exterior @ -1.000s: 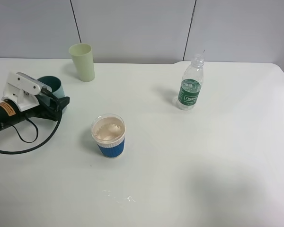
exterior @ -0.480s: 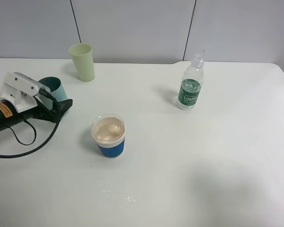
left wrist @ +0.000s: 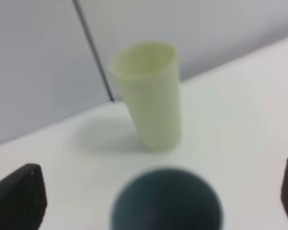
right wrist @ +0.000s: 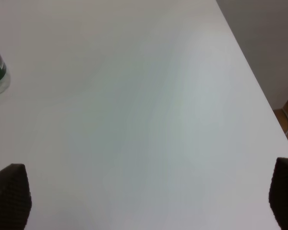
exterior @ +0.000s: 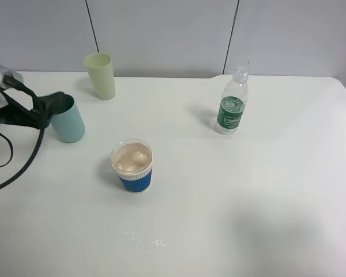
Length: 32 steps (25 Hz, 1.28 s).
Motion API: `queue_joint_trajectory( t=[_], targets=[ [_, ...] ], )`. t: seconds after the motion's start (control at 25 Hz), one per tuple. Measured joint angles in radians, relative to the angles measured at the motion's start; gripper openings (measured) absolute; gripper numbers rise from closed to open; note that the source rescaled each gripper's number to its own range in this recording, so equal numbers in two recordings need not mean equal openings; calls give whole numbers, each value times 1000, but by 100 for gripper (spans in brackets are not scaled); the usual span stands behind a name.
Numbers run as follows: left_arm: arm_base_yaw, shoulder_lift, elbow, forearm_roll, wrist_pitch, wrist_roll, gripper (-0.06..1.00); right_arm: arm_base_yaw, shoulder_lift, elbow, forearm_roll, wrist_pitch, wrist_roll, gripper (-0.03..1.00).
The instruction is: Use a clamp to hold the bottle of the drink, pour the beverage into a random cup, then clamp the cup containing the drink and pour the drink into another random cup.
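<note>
Left gripper [exterior: 46,107] is rising above the table's [exterior: 248,196] left edge, jaws spread wide apart, flanking the teal cup [exterior: 68,119] without clamping it. Behind it, the pale green cup [exterior: 100,75] is standing upright near the wall. Centre-left, the blue-sleeved cup [exterior: 132,165] is holding tan drink. Further right, the bottle [exterior: 233,103] is standing upright and uncapped. Right gripper [right wrist: 149,201] is hanging over bare table, fingers wide apart, holding nothing.

Three cups: a pale green plastic tumbler [exterior: 101,75], a teal plastic cup [exterior: 68,122], a blue-sleeved paper cup [exterior: 132,165] (filled with beige drink). One clear plastic bottle [exterior: 233,102].
</note>
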Motion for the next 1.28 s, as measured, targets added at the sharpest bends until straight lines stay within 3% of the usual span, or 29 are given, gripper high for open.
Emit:
queue_joint_trajectory(
  t=[0.2, 0.4, 0.56, 0.96, 1.16, 1.28],
  targets=[
    [-4, -317, -38, -64, 304, -104, 99, 0, 0, 0, 0, 0, 0, 100],
    [-67, -549, -162, -183, 677, -118, 99, 0, 0, 0, 0, 0, 0, 100],
    [-100, -674, -260, -219, 969, -117, 99, 0, 0, 0, 0, 0, 0, 100],
    [-102, -925, -419, -229, 1507, -87, 99, 0, 0, 0, 0, 0, 0, 100],
    [-102, -1041, -425, -334, 1790, -16, 99, 0, 0, 0, 0, 0, 0, 100],
    [-102, -1106, -425, -393, 1893, 15, 99, 0, 0, 0, 0, 0, 0, 100]
  ],
)
